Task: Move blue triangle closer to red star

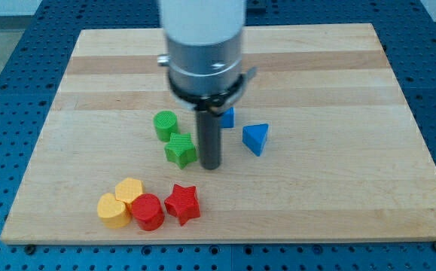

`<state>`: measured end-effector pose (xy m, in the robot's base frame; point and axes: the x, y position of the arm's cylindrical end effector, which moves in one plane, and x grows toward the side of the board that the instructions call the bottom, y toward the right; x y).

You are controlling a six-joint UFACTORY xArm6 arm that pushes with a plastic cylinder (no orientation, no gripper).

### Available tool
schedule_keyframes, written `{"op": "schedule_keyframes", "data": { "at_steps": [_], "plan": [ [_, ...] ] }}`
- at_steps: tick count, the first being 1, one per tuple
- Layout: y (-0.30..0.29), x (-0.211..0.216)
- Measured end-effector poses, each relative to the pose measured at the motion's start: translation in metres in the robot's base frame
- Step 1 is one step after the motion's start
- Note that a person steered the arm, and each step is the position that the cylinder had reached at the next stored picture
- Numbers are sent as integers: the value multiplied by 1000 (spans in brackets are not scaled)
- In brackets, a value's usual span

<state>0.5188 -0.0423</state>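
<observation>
Reading from the view's left, you see a yellow heart [113,210] and a second yellow block [129,191] touching a red cylinder [148,211], with the red star [182,203] just beside it near the wooden board's [353,188] bottom edge. Above them sit a green cylinder [166,125] and a green star-like block [181,150], both ribbed, matte plastic. My tip [211,166] rests just right of that green block; it is a plain dark rod, so there are no fingers to spread or close. Behind the rod a small blue block [227,117] peeks out, its shape hidden. The blue triangle [255,138] lies to the right of my tip and slightly toward the view's top, apart from it, one corner pointing down. The red star lies down-left of the triangle, so you probably need my tip on the triangle's upper-right side before pushing.
</observation>
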Motion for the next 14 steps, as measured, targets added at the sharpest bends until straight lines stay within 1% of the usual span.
{"op": "schedule_keyframes", "data": {
  "at_steps": [1,2,3,4,5,6,7,8,9,10,11,12,13,14],
  "plan": [
    [-11,12],
    [-34,14],
    [-52,-12],
    [-15,-26],
    [-3,-60],
    [-23,-50],
    [-101,-56],
    [-161,-73],
    [-161,-108],
    [-126,-123],
    [-59,-96],
    [-43,-94],
    [-85,-82],
    [-55,-36]
  ]
}}
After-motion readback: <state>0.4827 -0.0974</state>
